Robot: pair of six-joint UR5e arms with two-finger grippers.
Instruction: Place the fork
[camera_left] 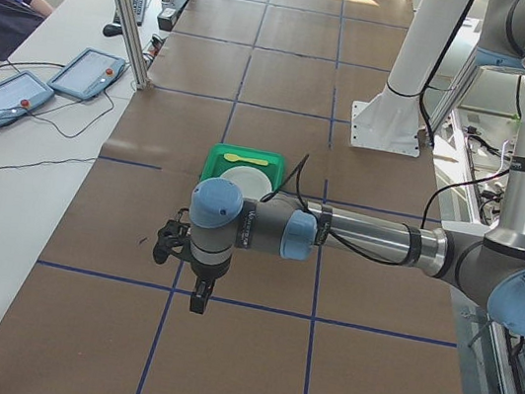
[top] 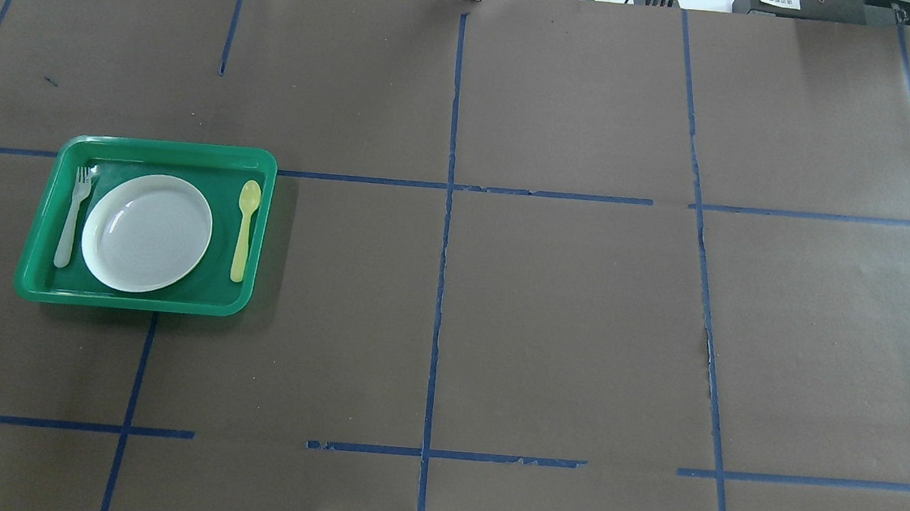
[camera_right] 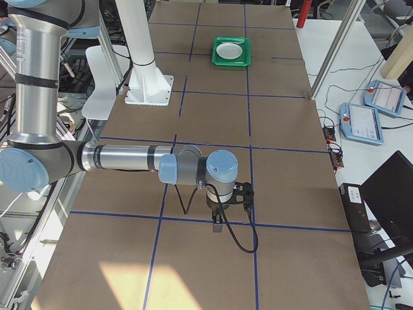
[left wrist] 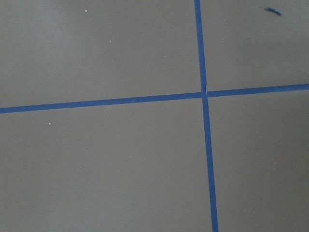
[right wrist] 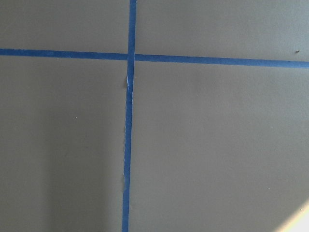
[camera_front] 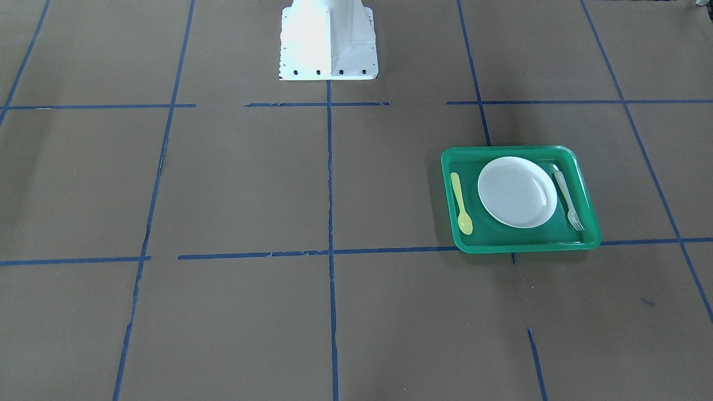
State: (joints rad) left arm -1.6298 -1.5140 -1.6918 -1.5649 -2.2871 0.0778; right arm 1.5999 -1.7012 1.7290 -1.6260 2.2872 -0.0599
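The pale whitish fork [top: 72, 217] lies flat in the green tray [top: 135, 302], left of the white plate [top: 146, 232], with its tines pointing away from the robot. It also shows in the front-facing view [camera_front: 567, 199], right of the plate [camera_front: 517, 191]. My left gripper [camera_left: 197, 299] shows only in the exterior left view, held high and away from the tray. My right gripper [camera_right: 217, 224] shows only in the exterior right view, far from the tray [camera_right: 231, 51]. I cannot tell whether either is open or shut. Both wrist views show only brown paper and blue tape.
A yellow-green spoon [top: 243, 231] lies in the tray on the plate's other side. The white robot base [camera_front: 328, 42] stands at mid-table. Blue tape lines cross the brown table cover. Operator tablets [camera_left: 87, 72] lie on the side bench.
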